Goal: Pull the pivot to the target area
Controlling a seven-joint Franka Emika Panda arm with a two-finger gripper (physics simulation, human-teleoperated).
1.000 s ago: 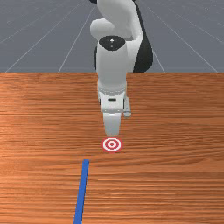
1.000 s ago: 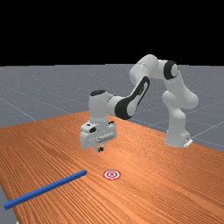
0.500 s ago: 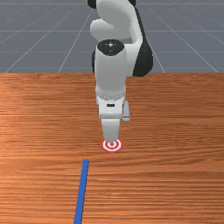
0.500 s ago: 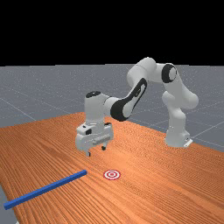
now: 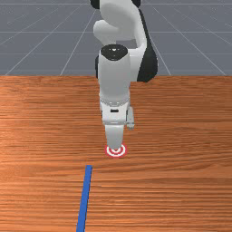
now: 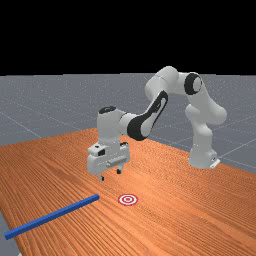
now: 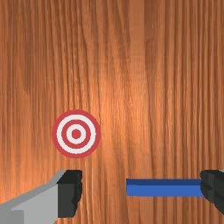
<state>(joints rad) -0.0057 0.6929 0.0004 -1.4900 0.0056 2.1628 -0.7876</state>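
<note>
Far view: our white claw with black fingertips (image 6: 110, 175) has opened: a second ago its fingers (image 6: 102, 178) were together, and now they stand apart with nothing held. It has also travelled away from the arm's base and, in the last half second, dipped slightly. It hangs above the orange-brown wooden bench (image 6: 175, 215), up and towards the far view's left from the flat red-and-white ringed target (image 6: 127, 199). The long, straight blue bar (image 6: 52, 216), which we take for the pivot, has not moved; its nearer end lies a little apart from the target, towards the far view's left.

Front view: the claw has come forward until it partly covers the target. The bar starts towards the front view's left from the target, and runs from there towards the camera. So we have gained reach, but no pull has been made.

Wrist view: the target lies just outside the gap between the fingers, while the bar's target-side end shows within that gap and one finger hides part of its length. Since the bar runs along the opening direction, we judge that lowering here could set a finger on top of it; a turn, or more reach past the target, seems needed first.
</note>
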